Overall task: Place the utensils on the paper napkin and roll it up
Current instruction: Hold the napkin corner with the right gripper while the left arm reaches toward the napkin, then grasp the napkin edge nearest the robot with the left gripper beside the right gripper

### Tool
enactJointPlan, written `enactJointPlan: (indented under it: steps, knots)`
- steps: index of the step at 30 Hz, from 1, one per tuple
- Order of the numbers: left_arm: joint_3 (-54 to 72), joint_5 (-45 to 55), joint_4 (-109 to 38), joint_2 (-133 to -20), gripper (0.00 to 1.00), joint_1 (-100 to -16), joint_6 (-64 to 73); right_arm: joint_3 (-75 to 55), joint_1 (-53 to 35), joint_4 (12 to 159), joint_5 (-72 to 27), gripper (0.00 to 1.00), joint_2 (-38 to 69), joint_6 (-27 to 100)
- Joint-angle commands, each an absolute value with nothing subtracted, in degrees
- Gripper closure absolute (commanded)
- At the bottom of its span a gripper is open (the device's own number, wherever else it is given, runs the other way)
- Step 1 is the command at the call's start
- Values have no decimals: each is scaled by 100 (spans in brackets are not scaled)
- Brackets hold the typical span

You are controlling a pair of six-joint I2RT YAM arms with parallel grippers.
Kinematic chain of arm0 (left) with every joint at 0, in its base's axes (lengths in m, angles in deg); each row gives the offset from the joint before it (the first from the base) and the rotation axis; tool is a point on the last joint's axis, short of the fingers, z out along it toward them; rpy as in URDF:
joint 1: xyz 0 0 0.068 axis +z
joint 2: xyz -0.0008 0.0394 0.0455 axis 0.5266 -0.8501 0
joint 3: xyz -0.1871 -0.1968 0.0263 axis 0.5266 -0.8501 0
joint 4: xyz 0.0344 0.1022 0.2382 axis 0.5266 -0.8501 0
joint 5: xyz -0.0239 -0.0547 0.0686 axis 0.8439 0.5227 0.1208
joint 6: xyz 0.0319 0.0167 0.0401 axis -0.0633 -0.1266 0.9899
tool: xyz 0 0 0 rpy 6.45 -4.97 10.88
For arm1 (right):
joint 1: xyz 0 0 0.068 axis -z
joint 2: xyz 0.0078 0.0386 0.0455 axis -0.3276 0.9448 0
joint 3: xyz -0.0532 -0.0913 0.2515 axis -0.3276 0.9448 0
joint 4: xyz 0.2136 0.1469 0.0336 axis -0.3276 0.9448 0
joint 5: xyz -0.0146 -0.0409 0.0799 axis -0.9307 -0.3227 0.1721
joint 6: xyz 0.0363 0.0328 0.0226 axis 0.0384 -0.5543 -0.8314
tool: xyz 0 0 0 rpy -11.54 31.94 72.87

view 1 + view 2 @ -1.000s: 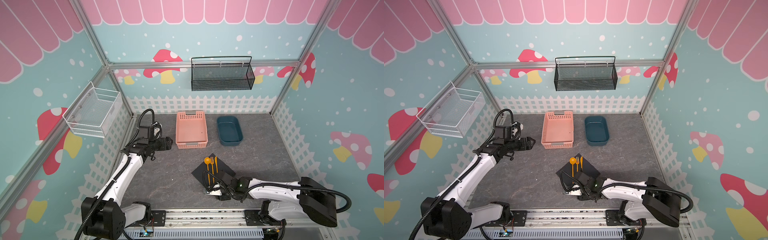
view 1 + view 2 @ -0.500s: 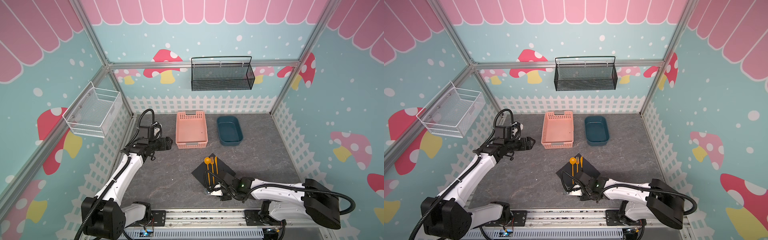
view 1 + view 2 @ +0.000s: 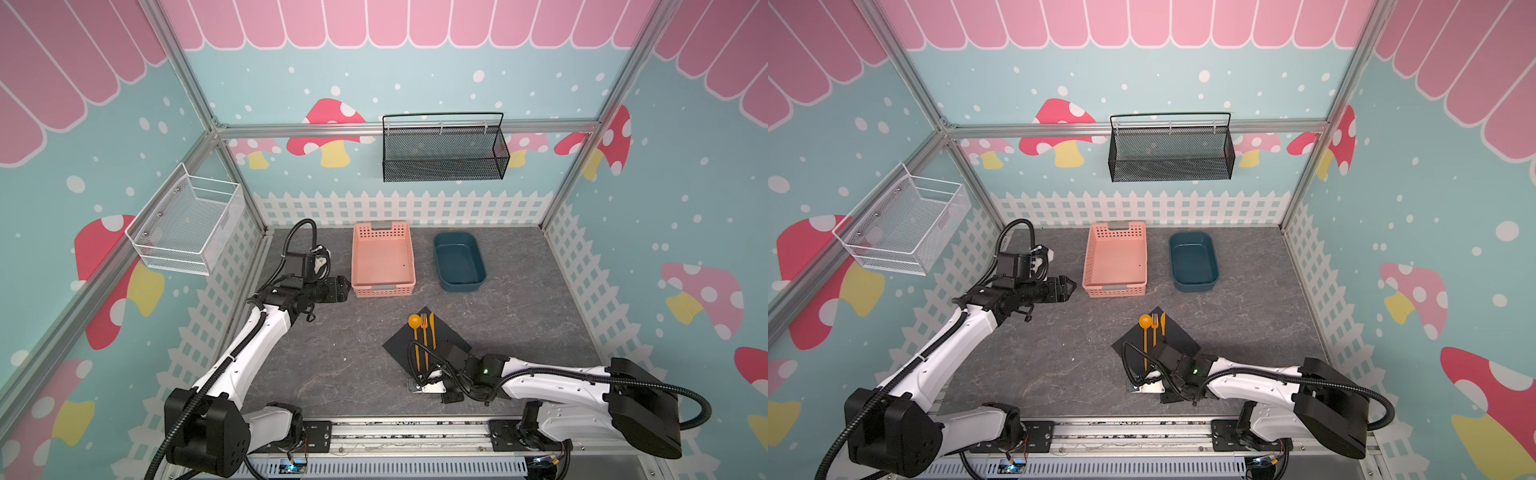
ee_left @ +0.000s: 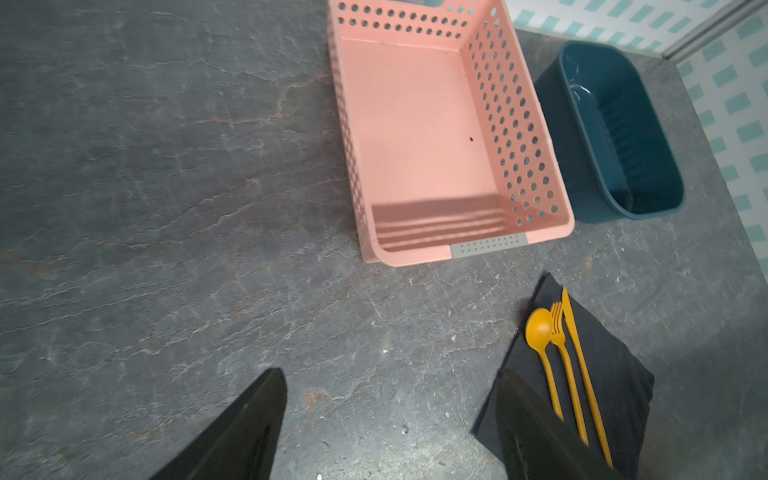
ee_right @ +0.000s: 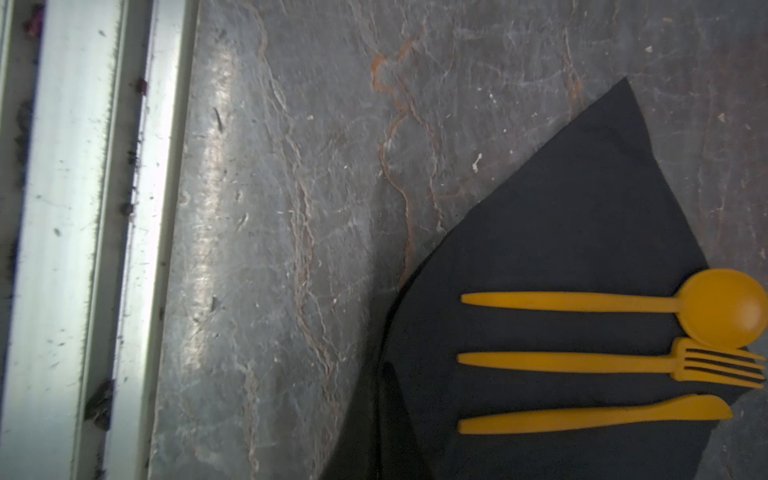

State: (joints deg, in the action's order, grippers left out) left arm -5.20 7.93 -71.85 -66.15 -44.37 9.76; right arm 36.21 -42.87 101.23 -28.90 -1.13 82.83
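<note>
Scene: you look down on a grey stone-pattern table (image 3: 332, 357) with two white robot arms.
The paper napkin (image 3: 399, 347): it lies as a black diamond on the near half of the table, in front of the pink basket (image 3: 382, 287) and the dark blue tub (image 3: 459, 286) and apart from both.
The utensils (image 3: 424, 336): an orange spoon (image 3: 414, 321), fork (image 3: 424, 322) and knife (image 3: 432, 328) lie side by side on the napkin, spoon to the left and knife to the right in both top views, heads toward the back wall.
Right gripper (image 3: 424, 380): your right claw is closed on the napkin's near corner. In the right wrist view, the black sheet (image 5: 561, 232) curves up off the table toward the camera there.
Left gripper (image 3: 345, 288): your left claw hangs above the table just beside the basket's near left corner. Its two black fingers (image 4: 257, 415) stand wide apart and hold nothing.
</note>
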Motion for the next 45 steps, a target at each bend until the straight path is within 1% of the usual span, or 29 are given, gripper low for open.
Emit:
enactJointPlan:
  steps: [1,4,9,15,27,33,37,45]
  knots:
    - [-444,969,-7218,-6670,26,-4857,805,3424,-4336,10164,-2780,100,-51,8496]
    - [-536,1043,-7095,-6712,32,-5229,541,3347,-4331,10180,-2865,100,-1,8561]
    - [-836,1094,-6852,-6808,44,-5708,179,3221,-4312,10173,-3043,100,5,8743]
    - [-1415,1249,-6567,-6764,57,-6033,-234,3042,-4162,10165,-3114,100,96,8970]
    - [-2753,1915,-5649,-6416,75,-6790,-1317,2831,-3835,10127,-2974,100,325,9222]
    - [-3119,2183,-5184,-6589,80,-7195,-1633,2798,-3678,10107,-2926,100,315,9231]
    - [-3233,2295,-4968,-6708,82,-7373,-1764,2855,-3553,9977,-2846,100,281,9206]
    - [-3603,2875,-3616,-7143,85,-7645,-2464,2891,-3397,9865,-2760,100,352,9153]
